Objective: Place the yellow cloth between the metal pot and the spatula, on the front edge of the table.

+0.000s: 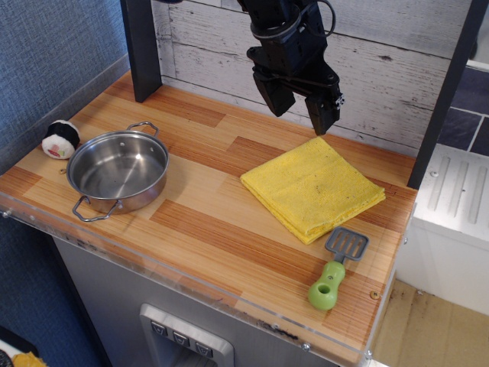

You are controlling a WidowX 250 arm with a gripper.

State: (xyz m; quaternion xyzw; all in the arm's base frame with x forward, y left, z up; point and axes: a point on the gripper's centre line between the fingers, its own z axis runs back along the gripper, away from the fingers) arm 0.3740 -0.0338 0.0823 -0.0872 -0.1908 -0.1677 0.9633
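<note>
- We see the yellow cloth [313,187] lying folded toward the back right of the surface [199,222], its near corner close to the spatula [338,266].
- The metal pot [118,170] sits well apart, left.
- Our tool [300,107] hovers above the cloth's far edge, fingers apart, holding nothing.
- We judge the grasp not yet made; next calls for descending onto the cloth edge.

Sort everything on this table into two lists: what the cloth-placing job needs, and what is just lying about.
Needed for the job:
cloth, yellow, folded, right of centre
pot, left side
spatula, near the front right corner
table
gripper, open, above the cloth's back corner

Just lying about:
small black-and-white toy, by the left edge, beside the pot
</note>
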